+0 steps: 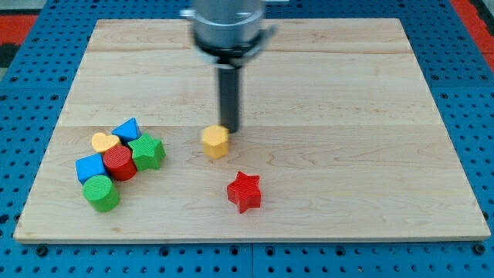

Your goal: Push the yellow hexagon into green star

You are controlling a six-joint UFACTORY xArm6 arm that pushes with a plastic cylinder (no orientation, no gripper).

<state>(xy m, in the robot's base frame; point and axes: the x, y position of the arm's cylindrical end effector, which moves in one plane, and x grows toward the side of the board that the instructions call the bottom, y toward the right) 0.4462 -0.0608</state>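
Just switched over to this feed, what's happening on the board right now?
My tip sits right at the yellow hexagon, on its upper-right side, placed to shove it toward the view's left. The green star lies to the left, with bare board between it and the hexagon. The star is packed in a cluster with a red cylinder, yellow heart, blue triangle, blue cube and green cylinder. A red star lies alone, below and right of the hexagon.

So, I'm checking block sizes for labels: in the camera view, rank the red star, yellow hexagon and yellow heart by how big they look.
1. red star
2. yellow hexagon
3. yellow heart, though partly hidden by neighbouring blocks, so unsure.
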